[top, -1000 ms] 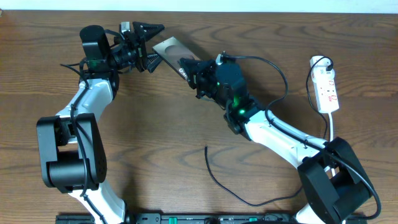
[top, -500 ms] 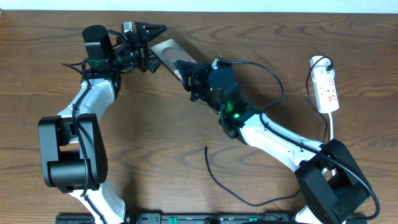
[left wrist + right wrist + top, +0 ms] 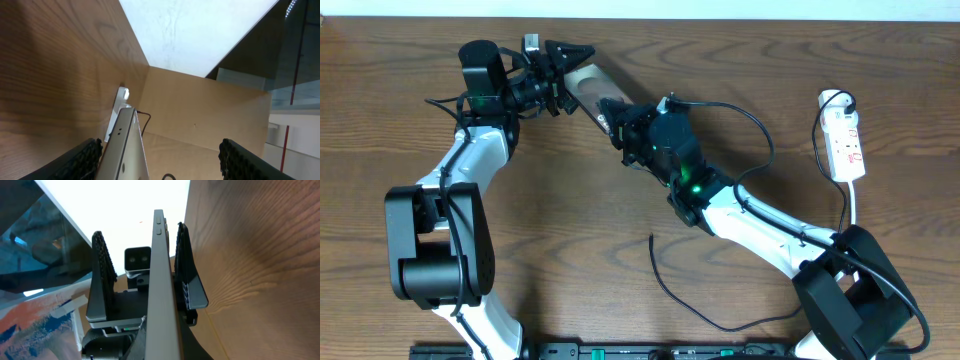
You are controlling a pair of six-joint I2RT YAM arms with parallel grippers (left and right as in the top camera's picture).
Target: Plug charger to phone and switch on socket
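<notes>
Bronze-brown along its thin edge, the phone (image 3: 594, 86) is held up off the desk (image 3: 560, 230) near the back, tipped onto its side between the two arms; the right gripper (image 3: 616, 112) is pinching its nearer end, and that seems to be the only real hold on it. The left gripper (image 3: 575, 73) is spread wide around the far end; in the left wrist view the slab sits well off-centre, close to one finger (image 3: 82, 160) and far from the other.

The first risk is a lopsided closing; if the left fingers come together now, the near one meets the phone first and could twist it in the right gripper's grasp, or lever it out and drop it. The side buttons (image 3: 159, 222) face outward along the edge, and a pad could press them. The two grippers are also close, so a small overshoot could knock them together.

Whichever end carries the port may be covered by a finger; I cannot tell which end that is. The charger (image 3: 665, 285) lies on the desk well apart, its plug (image 3: 652, 238) free; with both arms busy, nothing can fetch it without a clean handover. The socket (image 3: 846, 140) sits untouched at the right side.
</notes>
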